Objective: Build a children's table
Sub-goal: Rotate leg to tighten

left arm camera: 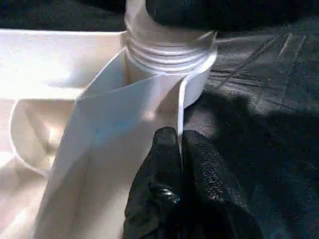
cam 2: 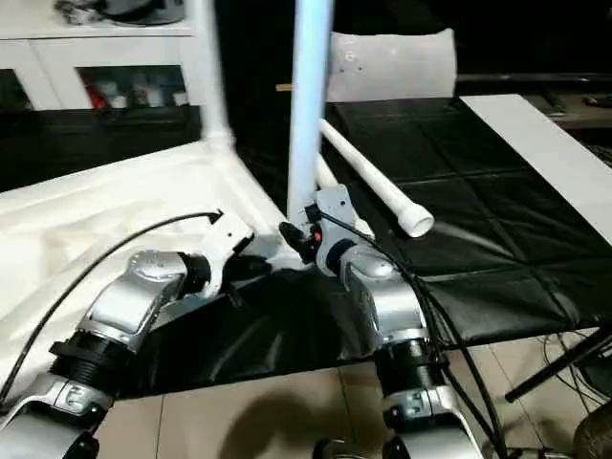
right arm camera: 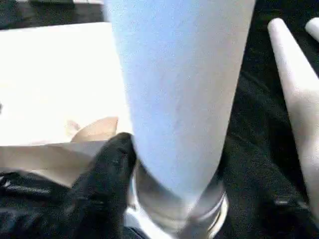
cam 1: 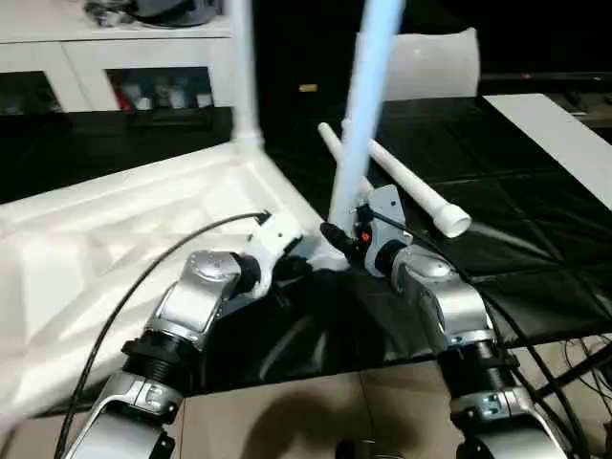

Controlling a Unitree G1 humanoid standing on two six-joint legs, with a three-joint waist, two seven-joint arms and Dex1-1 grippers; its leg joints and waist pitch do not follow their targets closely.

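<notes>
The white tabletop [cam 1: 115,239] lies upside down on the black mat, ribbed side up. One white leg [cam 1: 244,67] stands upright in its far corner. A second leg [cam 1: 368,96] stands upright in the near corner socket [left arm camera: 169,55]. My right gripper [cam 1: 341,236] is shut around this leg's base, with one black finger [right arm camera: 112,159] against its side. My left gripper [left arm camera: 179,139] is shut on the tabletop's thin rim just beside that socket. Two loose legs [cam 1: 416,186] lie side by side on the mat behind the right gripper.
A white cabinet [cam 1: 96,57] stands at the back left and a white flat bag [cam 1: 435,62] at the back centre. A white board [cam 1: 564,134] lies at the right. The black mat [cam 1: 535,239] ends near my body over tiled floor, with cables at the right.
</notes>
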